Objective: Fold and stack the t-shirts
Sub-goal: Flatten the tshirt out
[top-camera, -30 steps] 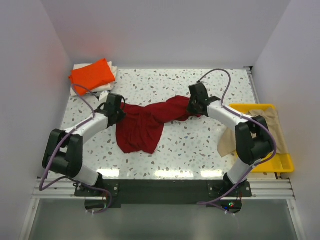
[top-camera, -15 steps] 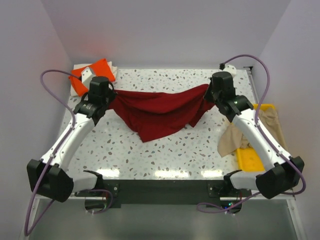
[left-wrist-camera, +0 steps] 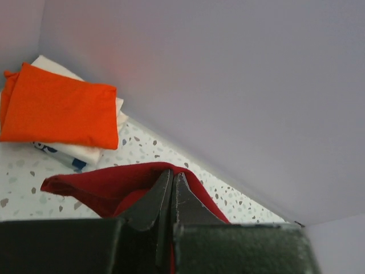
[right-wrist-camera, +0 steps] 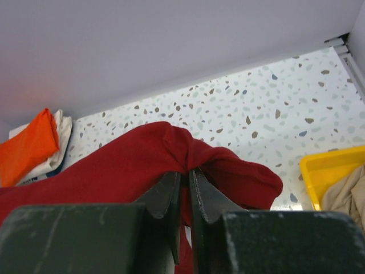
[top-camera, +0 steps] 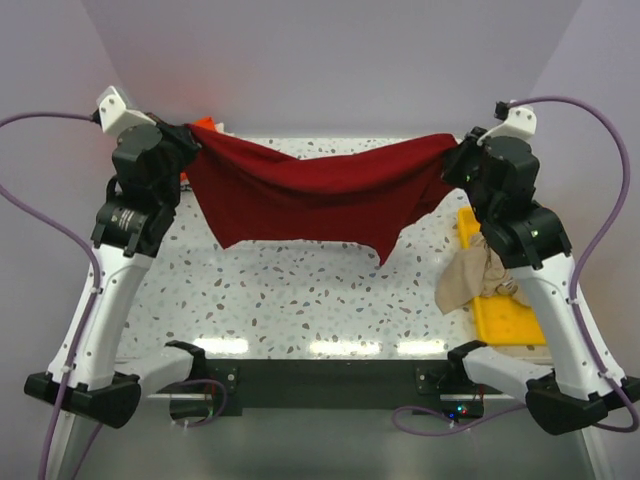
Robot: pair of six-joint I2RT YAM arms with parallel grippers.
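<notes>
The dark red t-shirt [top-camera: 310, 195] hangs stretched in the air between both grippers, high above the table. My left gripper [top-camera: 192, 140] is shut on its left end, seen in the left wrist view [left-wrist-camera: 171, 174] with red cloth [left-wrist-camera: 91, 185] around the jaws. My right gripper [top-camera: 455, 150] is shut on its right end, also in the right wrist view [right-wrist-camera: 185, 172], bunched cloth [right-wrist-camera: 114, 165] there. The folded bright orange t-shirt [left-wrist-camera: 57, 108] lies on a folded whitish t-shirt [left-wrist-camera: 80, 153] in the far left corner. The beige-tan t-shirt [top-camera: 470, 280] drapes out of the yellow tray.
A yellow plastic tray [top-camera: 495, 320] sits at the right edge of the speckled table [top-camera: 320, 300], partly under my right arm. White walls close the back and both sides.
Both arms have risen and spread apart, lifting the dark red t-shirt off the table and pulling it taut in the air.
</notes>
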